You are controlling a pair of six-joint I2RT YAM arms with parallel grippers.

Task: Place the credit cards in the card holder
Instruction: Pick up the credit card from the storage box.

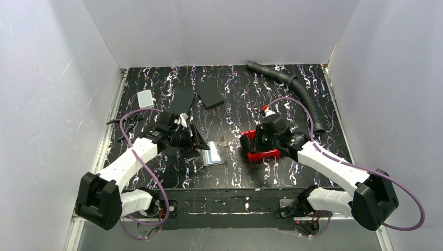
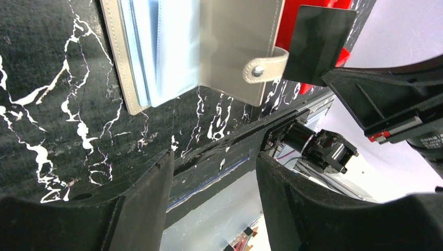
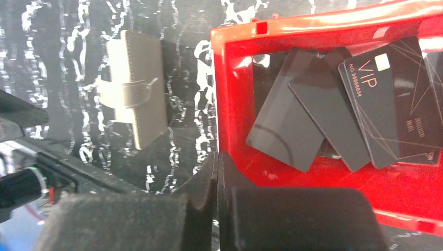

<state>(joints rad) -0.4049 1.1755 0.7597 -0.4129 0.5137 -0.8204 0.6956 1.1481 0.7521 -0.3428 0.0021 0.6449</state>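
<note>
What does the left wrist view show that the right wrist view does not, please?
Only the left wrist view shows the wallet lying open with its clear pockets exposed, one dark card held upright at the tip of the right gripper, and the open left gripper. Only the right wrist view shows the inside of the red tray, where several dark cards overlap, one marked VIP. Both show the wallet's snap tab, part of the red tray and the marbled table.

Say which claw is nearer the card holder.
Left. The left claw hangs open beside the card holder; the right claw is farther off, over the red tray, shut on a credit card.
</note>
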